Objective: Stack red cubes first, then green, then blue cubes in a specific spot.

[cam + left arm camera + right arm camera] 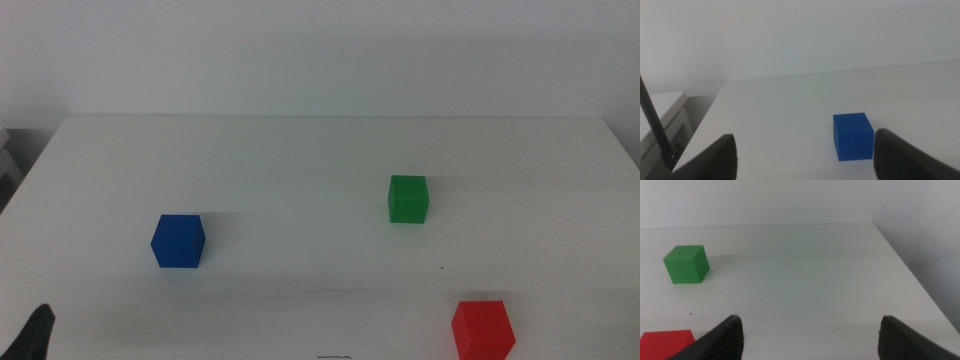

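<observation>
Nothing stacked yet: all three cubes sit apart on the white desk point(300, 150).

- red cube point(483, 330): near the front edge, right side, closest to the right arm. It goes first.
- green cube point(408, 198): mid-desk, behind the red one and slightly to its left.
- blue cube point(178, 241): left side, well apart from both.

Left pincer point(805, 157): jaws wide apart, empty, blue cube just ahead between them. In the middle view only a dark tip shows at the bottom-left corner. Right pincer point(810, 337): jaws also spread, empty, red cube at the corner of its view, green further out.

Risks, as I judge them:
- The stack spot is unmarked, so a sloppy red placement shifts every later layer.
- Red sits close to the front edge; a jaw clipping it on descent could push it off.
- The cubes are small and equal in size, so an off-centre release probably topples the stack by the third layer.

Room: a wide bare area in the centre suits the stack. The desk's right edge is close in the right wrist view.
</observation>
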You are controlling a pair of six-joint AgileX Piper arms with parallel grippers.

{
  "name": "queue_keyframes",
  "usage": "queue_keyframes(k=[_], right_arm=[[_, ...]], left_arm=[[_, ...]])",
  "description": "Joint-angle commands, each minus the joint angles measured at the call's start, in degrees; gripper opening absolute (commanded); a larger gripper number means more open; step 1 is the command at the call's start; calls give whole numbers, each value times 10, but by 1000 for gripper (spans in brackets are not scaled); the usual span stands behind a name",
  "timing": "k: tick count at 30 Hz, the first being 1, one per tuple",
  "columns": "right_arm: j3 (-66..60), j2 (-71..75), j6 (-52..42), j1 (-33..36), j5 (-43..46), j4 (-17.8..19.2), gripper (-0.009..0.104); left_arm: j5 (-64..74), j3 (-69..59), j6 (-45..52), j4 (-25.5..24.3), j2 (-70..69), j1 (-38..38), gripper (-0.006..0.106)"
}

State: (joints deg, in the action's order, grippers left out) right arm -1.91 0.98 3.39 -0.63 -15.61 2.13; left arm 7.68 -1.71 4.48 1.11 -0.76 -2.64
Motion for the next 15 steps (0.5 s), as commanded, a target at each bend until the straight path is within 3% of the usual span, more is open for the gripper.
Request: queue_keyframes(k=[1,6,13,15], right_arm=[[24,-1,-3,-2,40,-9,94],[107,-54,-3,-2,-22,-59,94],[262,-185,-3,-2,-182,-72,94],[303,-233,-6,-2,-186,-66,94]], left_arm=[[-48,2,-3,5,-11,-1,94],[-48,2,-4,5,-11,-1,94],[-48,2,-4,5,-11,-1,94],[-48,2,-4,5,-11,-1,94]])
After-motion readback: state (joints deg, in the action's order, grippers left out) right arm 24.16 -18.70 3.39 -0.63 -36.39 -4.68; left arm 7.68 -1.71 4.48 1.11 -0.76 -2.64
